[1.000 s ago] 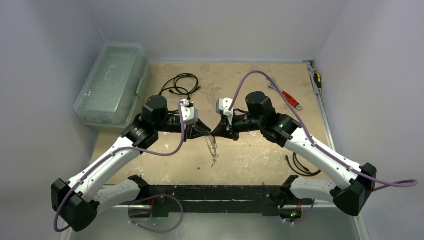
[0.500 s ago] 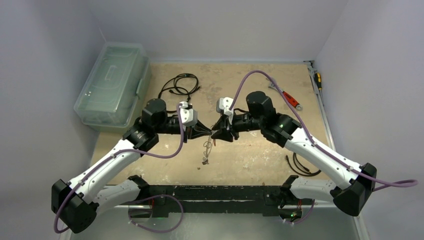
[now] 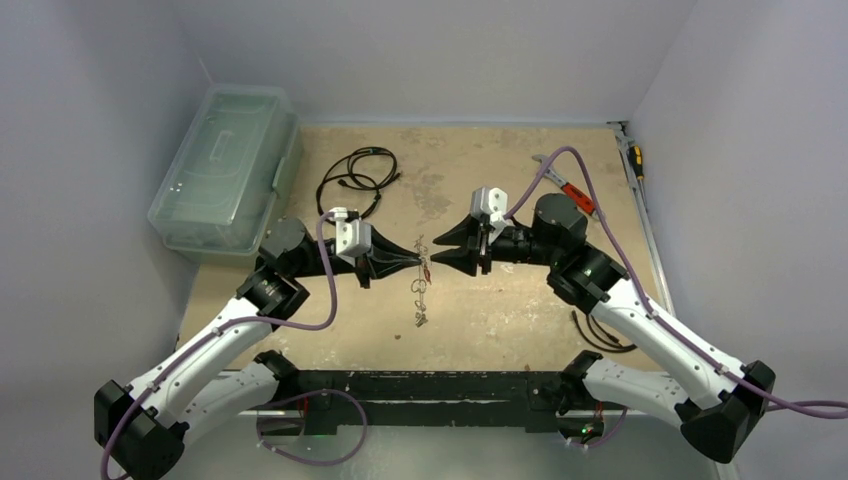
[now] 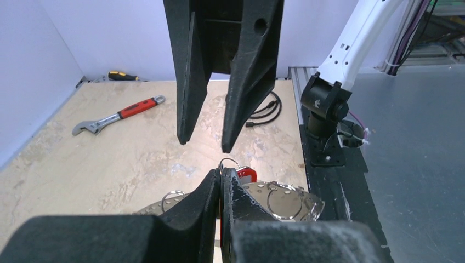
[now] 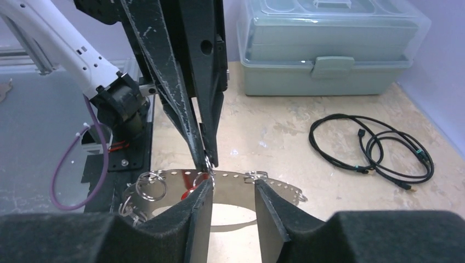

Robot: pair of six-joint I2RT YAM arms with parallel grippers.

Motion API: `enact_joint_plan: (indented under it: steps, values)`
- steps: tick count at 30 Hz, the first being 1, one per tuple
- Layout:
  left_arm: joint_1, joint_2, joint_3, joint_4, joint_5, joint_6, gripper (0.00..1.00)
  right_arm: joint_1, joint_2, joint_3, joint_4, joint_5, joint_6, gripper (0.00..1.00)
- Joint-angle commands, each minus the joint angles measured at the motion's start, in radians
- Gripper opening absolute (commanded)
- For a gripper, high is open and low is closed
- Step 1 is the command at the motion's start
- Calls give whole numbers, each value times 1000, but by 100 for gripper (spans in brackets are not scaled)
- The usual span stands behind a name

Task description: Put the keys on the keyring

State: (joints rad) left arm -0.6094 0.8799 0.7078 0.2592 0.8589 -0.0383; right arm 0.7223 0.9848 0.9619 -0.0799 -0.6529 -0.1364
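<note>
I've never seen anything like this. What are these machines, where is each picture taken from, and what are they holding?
These are two robot arms, left and right, bolted to a table. One picture looks down from above. The other two come from cameras on each arm's wrist, so that arm's own black fingers show at the bottom. The left tool is pinched shut on the keyring, a metal loop carrying small rings and a red tag, which hangs from it. The right tool faces it, open, holding nothing. Nearby lie a clear plastic box, a coiled black cable and a red-handled wrench.
</note>
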Motion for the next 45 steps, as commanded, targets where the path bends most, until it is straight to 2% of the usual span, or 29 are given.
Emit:
enact_joint_plan:
  steps: [1,16,20,25,30,32,35,37,45]
  values:
    - [-1,-17,-11,131,3,-64,0,-22,-11,-23,113,-54,62,35]
    - [-1,-28,-13,127,-9,-63,0,-26,39,-21,122,-163,92,32]
    - [-1,-31,-13,127,-10,-64,0,-27,42,-28,111,-154,89,23]
    - [-1,-33,-14,129,-12,-65,0,-30,37,-30,87,-135,80,20]
    - [-1,-35,-14,130,-15,-66,0,-32,37,-28,83,-138,80,12]
    - [-1,-35,-14,130,-15,-66,0,-34,41,-25,57,-139,80,14]
    - [-1,-35,-13,132,-17,-66,0,-34,43,-26,45,-141,80,24]
    - [-1,-35,-14,132,-15,-66,0,-34,46,-28,46,-146,80,24]
    - [-1,-36,-14,132,-15,-66,0,-34,46,-28,58,-142,77,6]
